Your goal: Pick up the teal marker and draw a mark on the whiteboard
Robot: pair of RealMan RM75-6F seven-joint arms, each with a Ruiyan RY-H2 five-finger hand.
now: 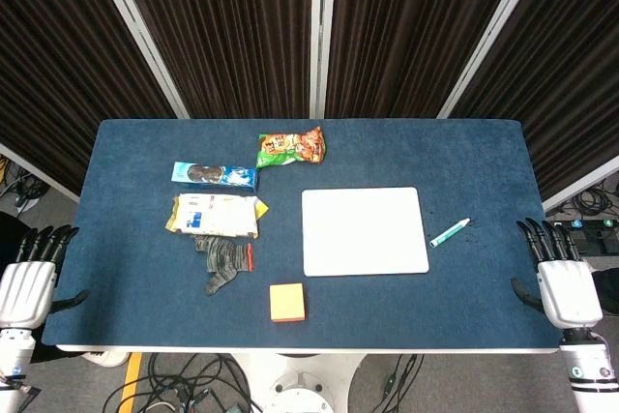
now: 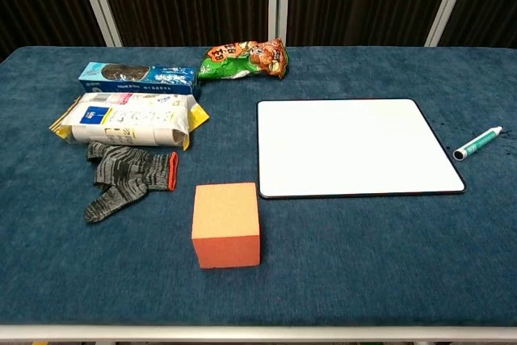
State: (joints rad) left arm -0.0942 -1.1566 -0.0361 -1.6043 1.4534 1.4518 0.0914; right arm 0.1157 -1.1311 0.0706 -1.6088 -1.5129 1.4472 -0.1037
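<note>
The teal marker lies on the blue table just right of the whiteboard, its white cap end pointing away to the right. The whiteboard is blank and lies flat right of the table's centre. My right hand hangs off the table's right edge, fingers spread and holding nothing, a short way right of the marker. My left hand hangs off the left edge, fingers apart and holding nothing. Neither hand shows in the chest view.
An orange block stands near the front edge. On the left lie a grey glove, a yellow-white packet, a blue cookie pack and a green-orange snack bag.
</note>
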